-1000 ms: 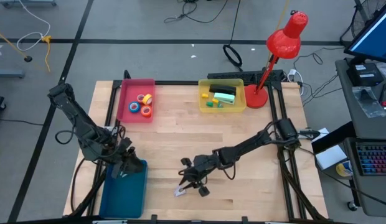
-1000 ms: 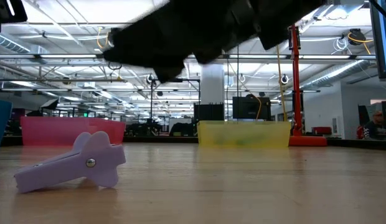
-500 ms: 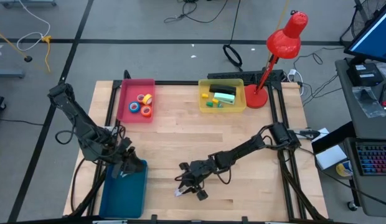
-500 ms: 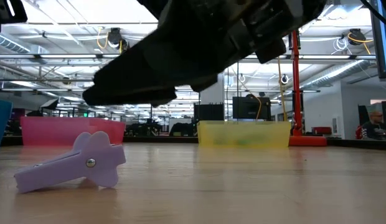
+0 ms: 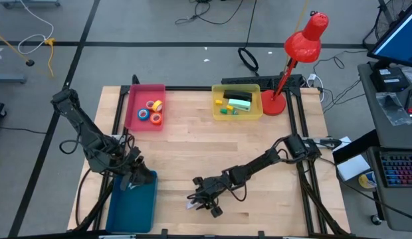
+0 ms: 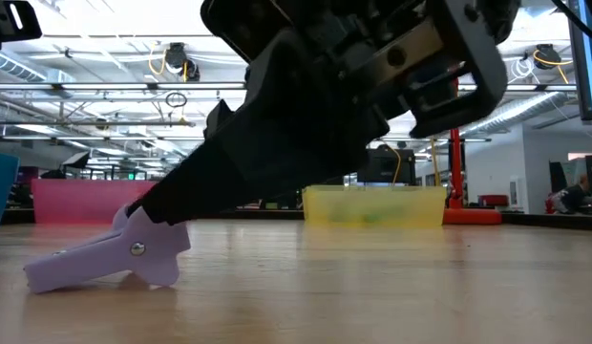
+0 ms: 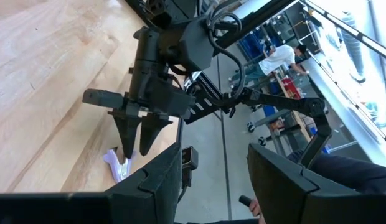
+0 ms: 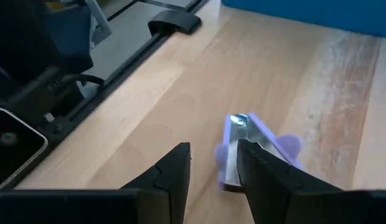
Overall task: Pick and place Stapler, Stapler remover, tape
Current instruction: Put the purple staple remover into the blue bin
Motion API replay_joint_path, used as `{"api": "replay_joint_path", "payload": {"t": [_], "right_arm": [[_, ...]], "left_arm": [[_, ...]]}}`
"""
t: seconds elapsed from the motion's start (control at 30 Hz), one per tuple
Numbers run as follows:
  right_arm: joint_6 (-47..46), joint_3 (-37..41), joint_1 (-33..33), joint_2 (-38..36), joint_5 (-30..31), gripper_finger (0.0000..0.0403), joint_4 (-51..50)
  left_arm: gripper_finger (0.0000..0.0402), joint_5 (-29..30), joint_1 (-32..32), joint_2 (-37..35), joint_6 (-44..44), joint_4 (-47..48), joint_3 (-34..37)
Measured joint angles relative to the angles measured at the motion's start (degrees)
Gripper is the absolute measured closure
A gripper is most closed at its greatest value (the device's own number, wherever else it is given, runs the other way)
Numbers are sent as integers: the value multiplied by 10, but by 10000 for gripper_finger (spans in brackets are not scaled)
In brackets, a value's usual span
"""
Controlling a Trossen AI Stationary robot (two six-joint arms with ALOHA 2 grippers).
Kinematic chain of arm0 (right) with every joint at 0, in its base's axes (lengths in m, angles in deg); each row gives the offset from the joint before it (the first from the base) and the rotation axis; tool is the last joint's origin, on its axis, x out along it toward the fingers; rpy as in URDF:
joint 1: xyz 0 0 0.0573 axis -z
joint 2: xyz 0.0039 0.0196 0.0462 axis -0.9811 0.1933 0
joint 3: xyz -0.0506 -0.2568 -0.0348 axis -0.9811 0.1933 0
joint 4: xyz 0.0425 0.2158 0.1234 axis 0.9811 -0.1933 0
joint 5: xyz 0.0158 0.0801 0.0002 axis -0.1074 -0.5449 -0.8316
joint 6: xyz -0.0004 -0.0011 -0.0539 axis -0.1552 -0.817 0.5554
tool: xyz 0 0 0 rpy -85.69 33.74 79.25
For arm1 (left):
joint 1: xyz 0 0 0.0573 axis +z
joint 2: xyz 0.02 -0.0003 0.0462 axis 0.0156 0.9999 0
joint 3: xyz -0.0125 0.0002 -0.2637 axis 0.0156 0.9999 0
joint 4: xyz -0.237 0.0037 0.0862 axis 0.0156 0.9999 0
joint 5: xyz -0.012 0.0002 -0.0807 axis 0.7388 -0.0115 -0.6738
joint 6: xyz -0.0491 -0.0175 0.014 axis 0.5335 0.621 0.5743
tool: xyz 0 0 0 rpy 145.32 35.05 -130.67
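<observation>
- Since a second ago, the right tool (image 5: 198,201) has been brought forward and down over the remover (image 6: 105,253); the left arm has not shifted.
- At the left, the left tool (image 5: 134,178) is held over the blue bin (image 5: 129,211), its fingers partly apart with nothing seen between them.
- The blue bin's floor, where it shows, carries nothing.
- Behind it, the pink bin (image 5: 134,106) holds the tape (image 5: 153,111): four small coloured rolls lying together.
- At the front middle of the table (image 5: 193,146), the lilac remover lies flat on the wood, just beside the right tool's tips.
- The right tool's fingers are a little apart and angled down at the remover; in the right wrist view one finger overlaps its edge, and no grip is seen yet.
- Further right, the yellow bin (image 5: 254,111) holds small blocks; a stapler cannot be made out for certain.
- By judgement, the task is at an early step: the remover is yet to be grasped, and nothing has been placed in the blue bin.
- A red lamp (image 5: 300,46) stands at the far right corner; a workshop with ceiling lights and a seated person lies beyond.
</observation>
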Motion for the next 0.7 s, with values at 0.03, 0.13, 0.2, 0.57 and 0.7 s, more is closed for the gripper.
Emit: {"api": "replay_joint_path", "payload": {"t": [0.03, 0.13, 0.2, 0.57, 0.7], "right_arm": [[1, 0, 0, 0, 1, 275, -1], [2, 0, 2, 0, 2, 275, -2], [6, 0, 2, 0, 2, 275, -8], [22, 0, 2, 0, 17, 343, -20], [21, 0, 5, 0, 17, 365, -20]], "left_arm": [[218, 0, 0, 0, 0, 0, 0], [218, 0, 0, 0, 0, 0, 0], [218, 0, 0, 0, 0, 0, 0], [218, 0, 0, 0, 0, 0, 0], [218, 0, 0, 0, 0, 0, 0]]}}
